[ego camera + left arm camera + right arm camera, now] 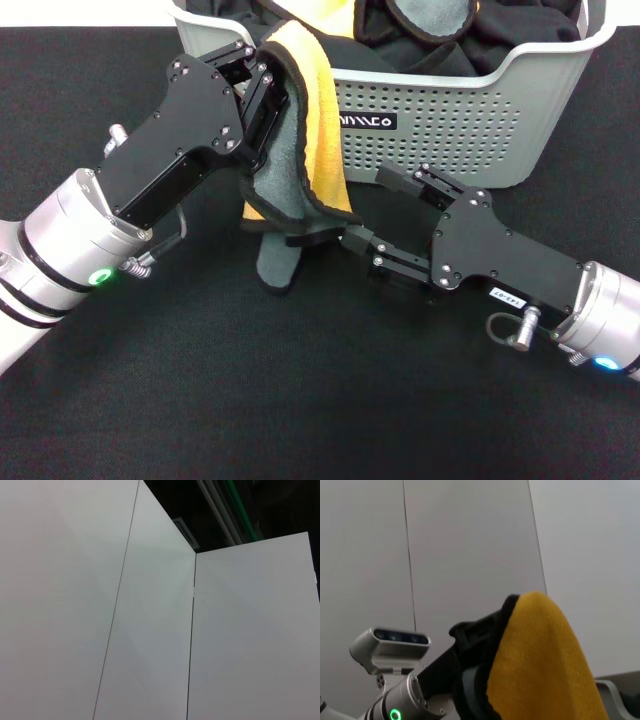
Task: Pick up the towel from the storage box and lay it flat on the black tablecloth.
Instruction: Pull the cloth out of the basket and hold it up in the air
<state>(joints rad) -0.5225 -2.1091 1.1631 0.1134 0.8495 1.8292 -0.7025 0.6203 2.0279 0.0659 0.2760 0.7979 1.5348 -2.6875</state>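
My left gripper [262, 100], upper left of frame, is clamped on the soft, limp towel [300, 170]; my right gripper [352, 240], mid-frame, is open near its dangling lower edge, not yet holding it.

Bright, even overhead light; soft shadows, sharp focus, little glare.

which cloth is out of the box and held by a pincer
The towel, yellow-orange and grey-green with a black edge, hangs outside the box, held by the left pincer. The black cloths lie inside it.
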